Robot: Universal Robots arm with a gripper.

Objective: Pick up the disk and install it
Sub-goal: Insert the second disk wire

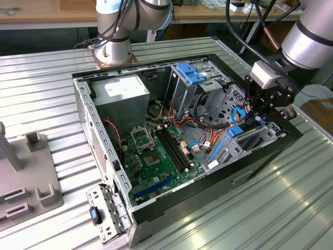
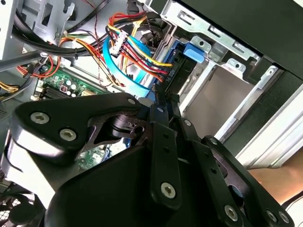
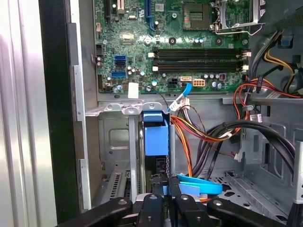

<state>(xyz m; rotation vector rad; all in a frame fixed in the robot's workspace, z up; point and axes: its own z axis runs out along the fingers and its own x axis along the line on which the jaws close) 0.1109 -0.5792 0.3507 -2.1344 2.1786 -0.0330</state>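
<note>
One ribbed metal bench (image 1: 47,94) carries an open black desktop computer case (image 1: 244,172) lying on its side, its green motherboard (image 1: 156,156) exposed. An upright metal drive cage with a blue plastic latch (image 1: 188,73) stands near the case's rear wall. The black gripper (image 1: 263,115) reaches into the front drive bay, fingers closed on the dark-grey disk with blue rails (image 3: 156,137), which stands on edge in the bay. Bundled red, yellow and orange power wires (image 3: 189,137) and a flat blue cable (image 3: 199,184) crowd just beside it.
</note>
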